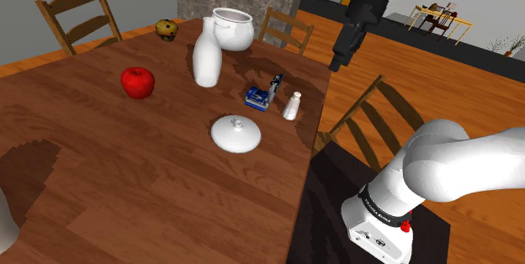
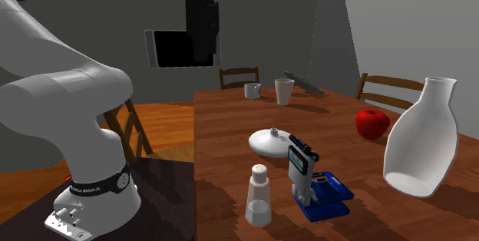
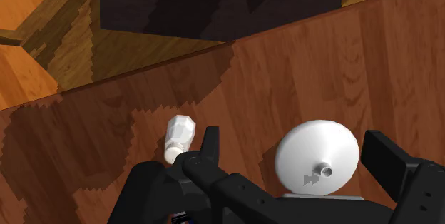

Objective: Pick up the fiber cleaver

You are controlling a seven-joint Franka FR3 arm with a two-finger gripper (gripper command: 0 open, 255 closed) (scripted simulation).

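Observation:
The fiber cleaver is a small blue-based device with a grey and black upright part. It stands on the wooden table near the edge on the shoulder view's right, between a white jug and a white shaker. In the second exterior view the cleaver stands close to the camera beside the shaker. My black gripper hangs high in the air beyond that table edge, well above and apart from the cleaver. In the wrist view my gripper is open, its fingers apart with nothing between them, looking down at the table.
A white shaker stands right beside the cleaver and a white domed lid lies in front of it. A white jug, a white pot, a red apple and a muffin stand farther in. Wooden chairs line the table's edges.

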